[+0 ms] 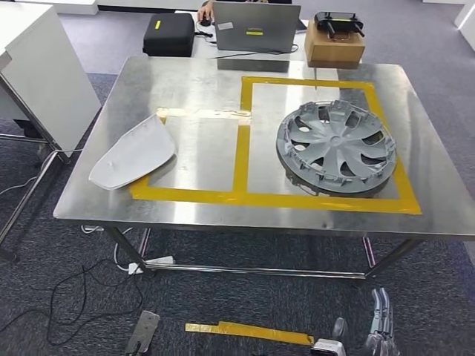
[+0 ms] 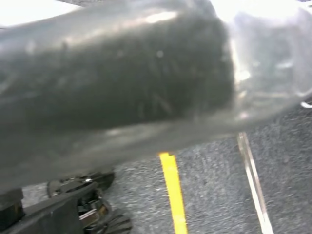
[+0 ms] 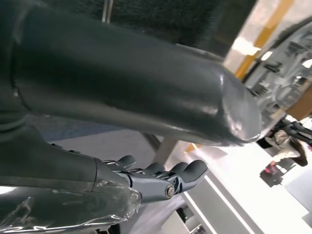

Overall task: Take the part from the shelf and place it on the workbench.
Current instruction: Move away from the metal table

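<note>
The right hand point(image 1: 378, 326) is showing at the lower right edge of the head view, below the table edge, its fingers point(image 3: 173, 173) lying straight and side by side with nothing in them, the thumb standing apart from them in the right wrist view. The left hand point(image 2: 110, 92) is filling its wrist view as a blurred grey mass, and I cannot tell how its fingers are lying.

The wheel cover point(image 1: 336, 147) is lying flat at the centre right of the head view, inside the right-hand box of yellow tape point(image 1: 242, 148) on the steel workbench point(image 1: 185, 89). A pale grey curved panel point(image 1: 134, 152) is resting at centre left, overlapping the tape. Beyond the bench, at the top, a laptop point(image 1: 256, 26), a black case point(image 1: 169, 35) and a cardboard box point(image 1: 334, 46) are sitting.
</note>
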